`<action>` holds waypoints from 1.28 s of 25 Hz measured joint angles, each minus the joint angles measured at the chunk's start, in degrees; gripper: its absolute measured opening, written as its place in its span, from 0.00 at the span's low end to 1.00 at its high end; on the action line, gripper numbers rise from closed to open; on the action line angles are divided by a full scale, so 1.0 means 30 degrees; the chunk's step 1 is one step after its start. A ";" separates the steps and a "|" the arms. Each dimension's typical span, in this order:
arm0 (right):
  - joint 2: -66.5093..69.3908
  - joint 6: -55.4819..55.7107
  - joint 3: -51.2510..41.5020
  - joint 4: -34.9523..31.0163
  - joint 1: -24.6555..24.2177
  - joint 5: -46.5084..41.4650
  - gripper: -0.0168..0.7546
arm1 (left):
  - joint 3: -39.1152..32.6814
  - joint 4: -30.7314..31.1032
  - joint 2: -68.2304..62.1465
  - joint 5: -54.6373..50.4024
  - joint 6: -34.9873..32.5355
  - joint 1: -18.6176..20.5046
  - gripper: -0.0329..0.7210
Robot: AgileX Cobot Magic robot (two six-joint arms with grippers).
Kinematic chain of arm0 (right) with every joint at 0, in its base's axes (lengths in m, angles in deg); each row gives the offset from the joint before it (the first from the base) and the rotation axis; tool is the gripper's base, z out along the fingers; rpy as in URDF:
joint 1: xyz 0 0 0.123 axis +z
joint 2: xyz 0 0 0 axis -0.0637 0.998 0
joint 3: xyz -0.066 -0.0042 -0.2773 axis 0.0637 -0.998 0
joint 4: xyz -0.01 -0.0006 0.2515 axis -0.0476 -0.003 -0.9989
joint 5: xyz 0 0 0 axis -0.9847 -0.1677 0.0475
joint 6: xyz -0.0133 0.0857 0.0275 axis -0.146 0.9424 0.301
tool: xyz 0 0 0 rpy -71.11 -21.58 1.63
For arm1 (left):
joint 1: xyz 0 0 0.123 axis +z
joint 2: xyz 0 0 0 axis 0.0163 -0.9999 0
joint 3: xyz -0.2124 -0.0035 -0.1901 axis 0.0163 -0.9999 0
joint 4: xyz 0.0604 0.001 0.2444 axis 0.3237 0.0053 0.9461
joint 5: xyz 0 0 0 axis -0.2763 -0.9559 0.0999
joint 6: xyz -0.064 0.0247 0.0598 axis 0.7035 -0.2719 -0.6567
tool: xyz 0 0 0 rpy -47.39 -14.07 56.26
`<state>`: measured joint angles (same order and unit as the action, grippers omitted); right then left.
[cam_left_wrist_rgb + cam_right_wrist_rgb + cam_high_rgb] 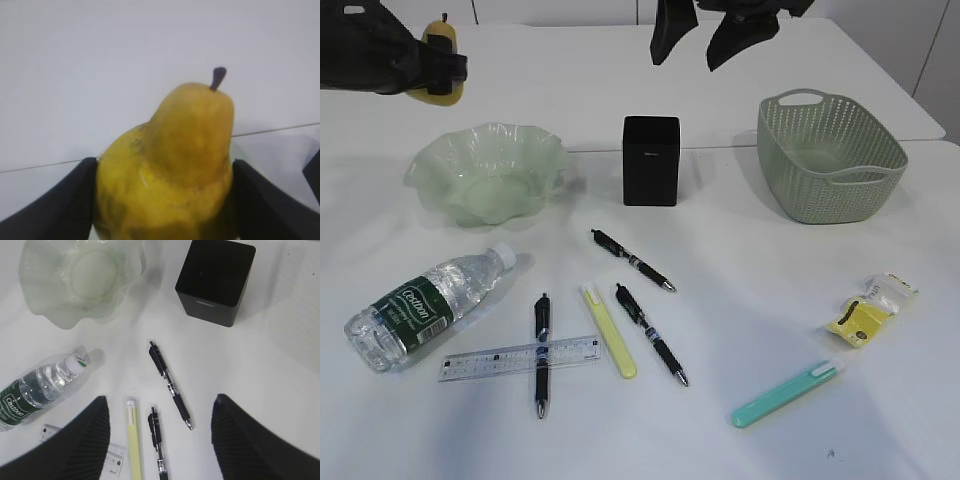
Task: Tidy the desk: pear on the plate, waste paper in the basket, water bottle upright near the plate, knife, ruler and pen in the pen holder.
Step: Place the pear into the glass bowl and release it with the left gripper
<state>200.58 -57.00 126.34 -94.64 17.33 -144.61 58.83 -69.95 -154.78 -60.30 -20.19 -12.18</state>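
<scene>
- The left hand point(442, 62) is gripping the pear point(441, 58), stem up, in the air above the counter point(740, 250).
- The plate point(488, 172) is sitting below and slightly right of the pear, so the next move is probably a short drop onto it.
- The right hand point(695, 45) is hanging open and empty above the pen holder point(651, 160).
</scene>
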 joint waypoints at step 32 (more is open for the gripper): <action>0.0000 0.0000 0.0000 0.1205 0.0000 -0.0036 0.67 | 0.3630 -0.0267 -0.6029 0.0126 0.0071 0.0000 0.74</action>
<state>200.58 -57.00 126.34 -91.02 17.33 -144.72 69.72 -70.75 -172.87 -59.92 -19.98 -12.18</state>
